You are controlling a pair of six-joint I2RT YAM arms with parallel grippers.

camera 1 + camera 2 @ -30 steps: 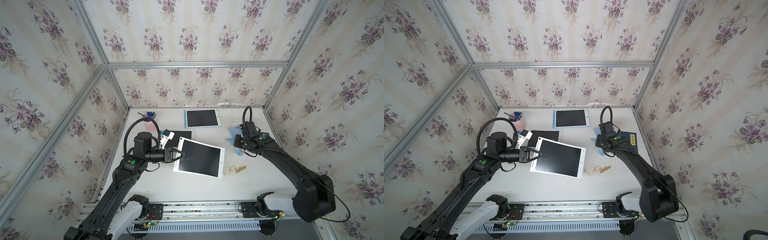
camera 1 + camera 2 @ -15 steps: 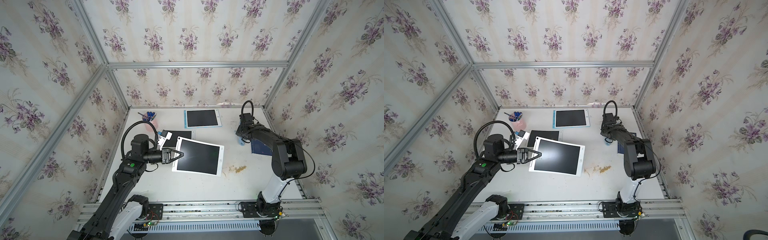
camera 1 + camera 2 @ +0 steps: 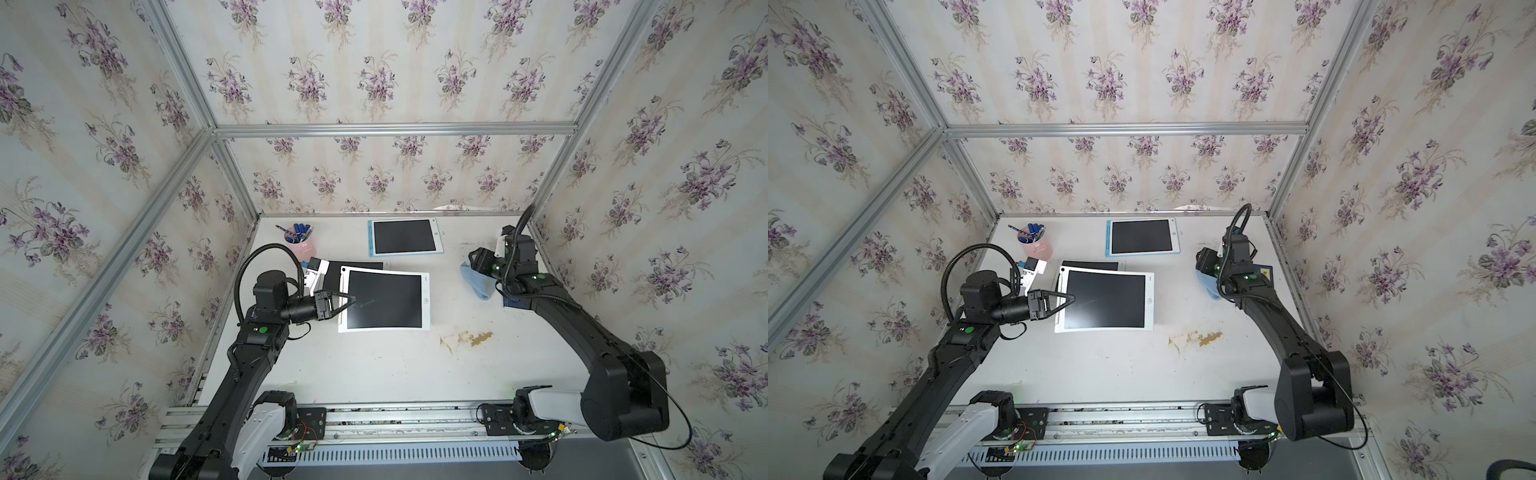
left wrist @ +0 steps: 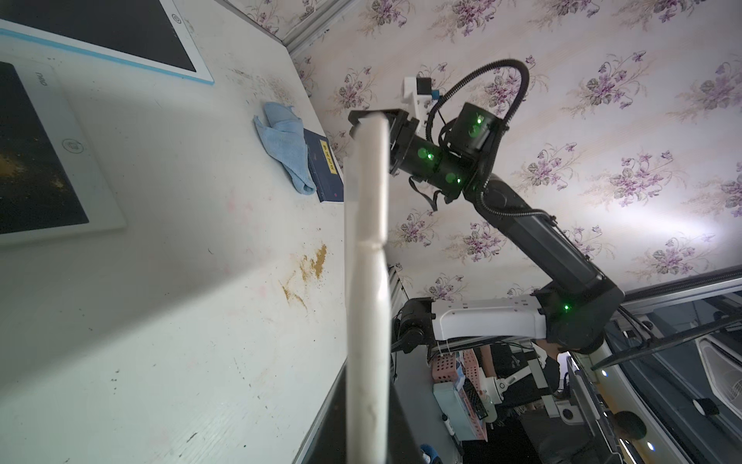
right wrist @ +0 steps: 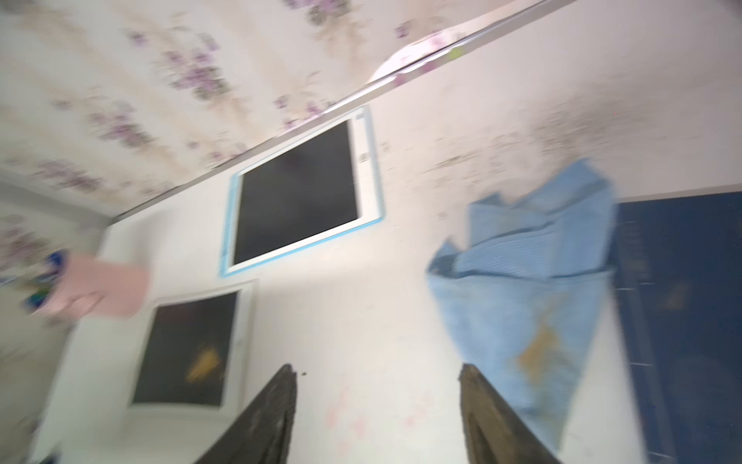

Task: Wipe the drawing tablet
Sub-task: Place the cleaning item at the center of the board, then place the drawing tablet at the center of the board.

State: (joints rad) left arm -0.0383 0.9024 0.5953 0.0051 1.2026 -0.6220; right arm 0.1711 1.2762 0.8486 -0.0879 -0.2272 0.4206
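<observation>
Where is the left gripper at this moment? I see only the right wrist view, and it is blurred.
Observer: In both top views the left gripper is shut. Its tip is over the dark screen of the white tablet, near the edge on the left arm's side.
Operator: Does it hold anything?
Observer: No. The left wrist view shows its fingers pressed together with nothing between them.
Operator: Is there dirt outside the tablet?
Observer: Yes. A brown spill lies on the table, apart from the tablet, on the side toward the robot's base.
</observation>
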